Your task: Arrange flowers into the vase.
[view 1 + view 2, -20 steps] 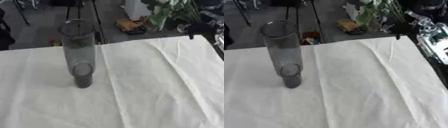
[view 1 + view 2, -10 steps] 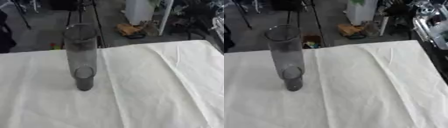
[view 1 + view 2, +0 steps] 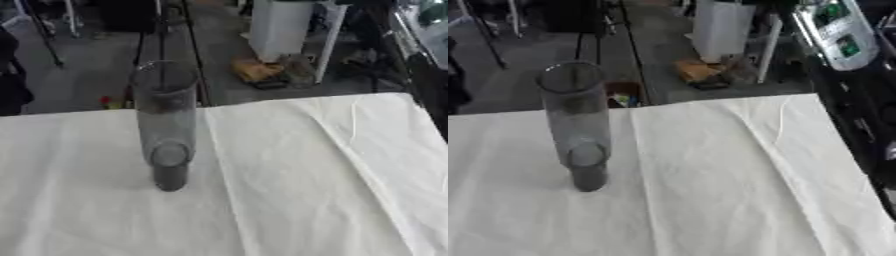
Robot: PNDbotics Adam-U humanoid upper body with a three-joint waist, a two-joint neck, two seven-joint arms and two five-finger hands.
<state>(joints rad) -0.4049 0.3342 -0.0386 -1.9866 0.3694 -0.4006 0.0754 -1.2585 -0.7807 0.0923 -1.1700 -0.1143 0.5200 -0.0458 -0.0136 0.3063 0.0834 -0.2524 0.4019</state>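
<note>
The vase (image 3: 165, 120) is clear, smoky grey glass, darkest (almost charcoal) at its base. The tabletop (image 3: 289, 190) wears a plain cream-white cloth with no pattern, only soft creases. Beyond it the floor (image 3: 79, 80) is dull grey, with a white cabinet (image 3: 280, 27) and something orange-brown (image 3: 254, 70) lying beside it.

Your worktop (image 3: 289, 200) runs off the left, right and bottom edges. The dark arm (image 3: 859, 115) along the right edge is cut off, and its silver hand shows at the top right. Whatever the blurred vase (image 3: 165, 125) holds, you cannot tell.
</note>
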